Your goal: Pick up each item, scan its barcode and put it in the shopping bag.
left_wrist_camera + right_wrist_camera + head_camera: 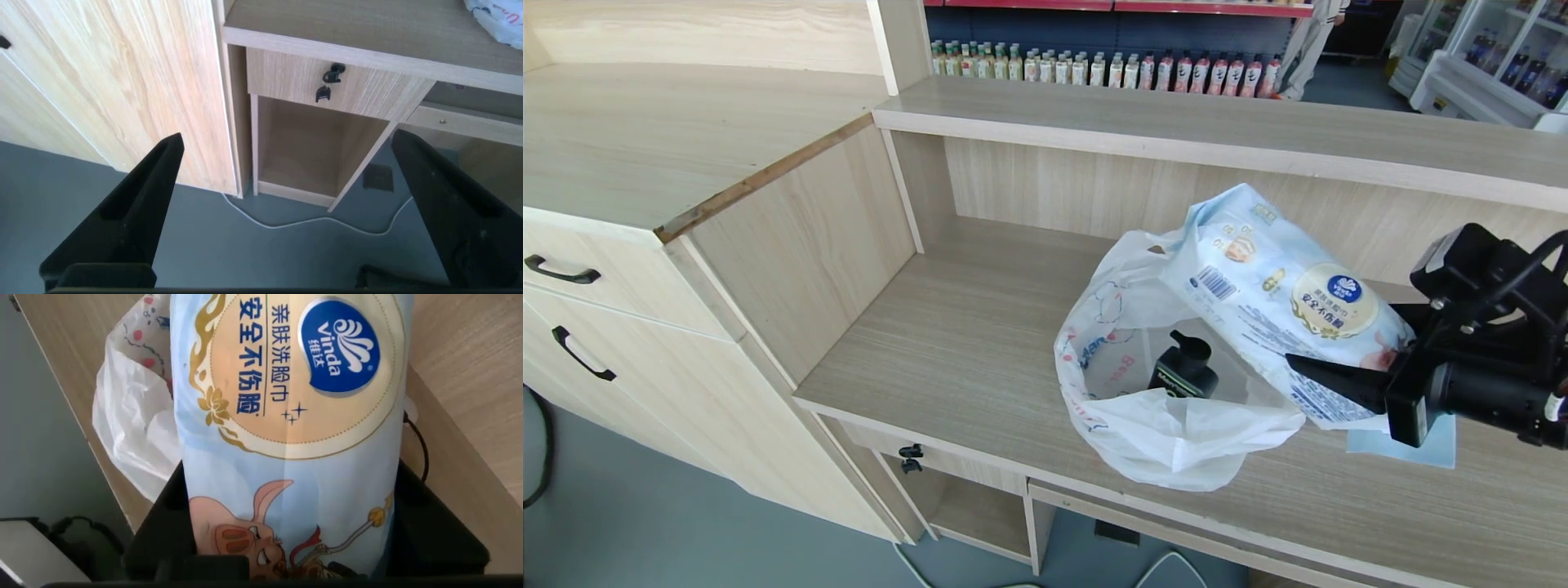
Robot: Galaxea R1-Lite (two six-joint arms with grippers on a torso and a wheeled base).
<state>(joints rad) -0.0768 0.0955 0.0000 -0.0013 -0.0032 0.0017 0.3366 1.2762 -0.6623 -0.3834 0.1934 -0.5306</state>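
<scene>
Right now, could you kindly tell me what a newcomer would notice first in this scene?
The big pale-blue tissue pack stands out, clamped in the right gripper and tilted over the right side of the white shopping bag on the wooden counter. Inside the open bag sits a black pump bottle. The left gripper hangs open lower down, facing the counter's drawer front.

Pale-blue tissue pack (pixel 1274 302), tilted over open white shopping bag (pixel 1168 433) — black pump bottle (pixel 1184 371) inside
</scene>
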